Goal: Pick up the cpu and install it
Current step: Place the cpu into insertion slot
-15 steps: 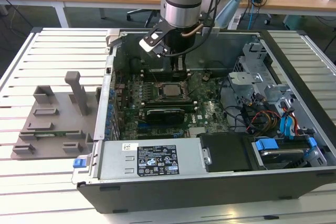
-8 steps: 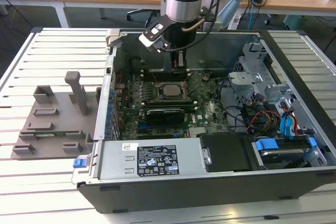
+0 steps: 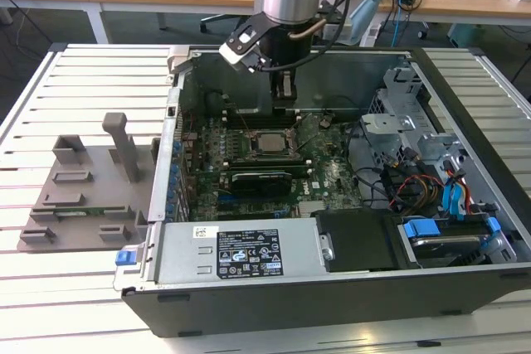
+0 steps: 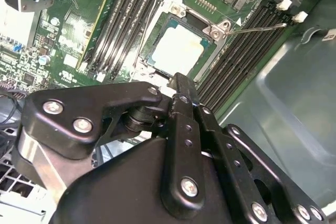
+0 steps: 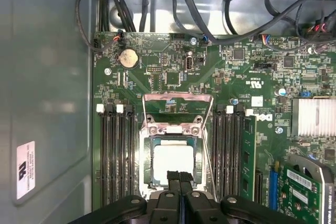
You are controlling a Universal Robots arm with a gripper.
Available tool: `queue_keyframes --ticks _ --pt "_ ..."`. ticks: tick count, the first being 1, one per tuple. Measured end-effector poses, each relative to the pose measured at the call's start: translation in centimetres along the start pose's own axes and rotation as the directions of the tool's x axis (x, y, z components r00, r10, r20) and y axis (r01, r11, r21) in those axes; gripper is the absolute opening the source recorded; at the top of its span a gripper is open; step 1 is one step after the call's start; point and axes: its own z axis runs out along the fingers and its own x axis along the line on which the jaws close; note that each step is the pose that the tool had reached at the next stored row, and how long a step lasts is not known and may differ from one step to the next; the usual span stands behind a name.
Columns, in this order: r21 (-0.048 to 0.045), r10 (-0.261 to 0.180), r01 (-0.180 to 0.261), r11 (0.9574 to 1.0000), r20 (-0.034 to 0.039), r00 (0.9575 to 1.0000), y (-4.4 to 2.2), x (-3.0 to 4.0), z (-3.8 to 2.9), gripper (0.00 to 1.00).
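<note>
Inside the open computer case (image 3: pixel 332 304), the gripper (image 3: pixel 284 95) hangs over the motherboard (image 3: pixel 332 180) w/ fingers pressed together, holding nothing. The cpu (image 5: pixel 173 162) lies in its socket frame (image 5: pixel 173 129) between the memory-slot banks (image 5: pixel 116 156), w/ the metal load plate (image 5: pixel 177 100) flipped up. In the first wrist view the closed tips sit over the chip's edge nearest the gripper; whether they touch can't be told.

Judgement: placement looks done, and the step in hand is prob. a seating check. Doing it well means keeping the tips square over the chip and using light, straight-down pressure only. No sideways drag that could tilt it on the socket contacts. Also stay clear of the thin lever (image 4: pixel 257 26) beside the frame.

The cpu is a small flat square w/ a silver-grey metal top glaring near-white under the light. It has a paler rim and a dark surround. It appears level, edges parallel to the socket.
</note>
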Motion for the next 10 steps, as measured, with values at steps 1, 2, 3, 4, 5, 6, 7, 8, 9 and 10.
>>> queue_keyframes --ticks 1,2,3,4,5,6,7,8,9,10 --pt "0.0 0.0 0.0 1.0 0.0 1.0 0.0 0.0 -0.13 0.11" --pt "-0.0001 0.0 0.0 1.0 -0.0001 1.0 0.0 -0.01 -0.28 0.11" --pt "0.0 0.0 0.0 1.0 0.0 1.0 0.0 -0.01 -0.5 0.11" --pt "0.0 0.0 0.0 1.0 0.0 1.0 0.0 -0.02 -0.77 0.11" --pt "-0.0001 0.0 0.0 1.0 -0.0001 1.0 0.0 -0.02 -0.98 0.11" --pt "-0.0001 0.0 0.0 1.0 -0.0001 1.0 0.0 -0.02 -1.14 0.11" --pt "0.0 0.0 0.0 1.0 0.0 1.0 0.01 -0.04 -1.51 0.11" --pt "-0.0001 0.0 0.0 1.0 0.0 1.0 0.01 -0.04 -1.65 0.11" --pt "-0.0001 0.0 0.0 1.0 -0.0001 1.0 0.01 -0.04 -1.78 0.11" --pt "-0.0001 0.0 0.0 1.0 0.0 1.0 0.01 -0.05 -2.11 0.11"
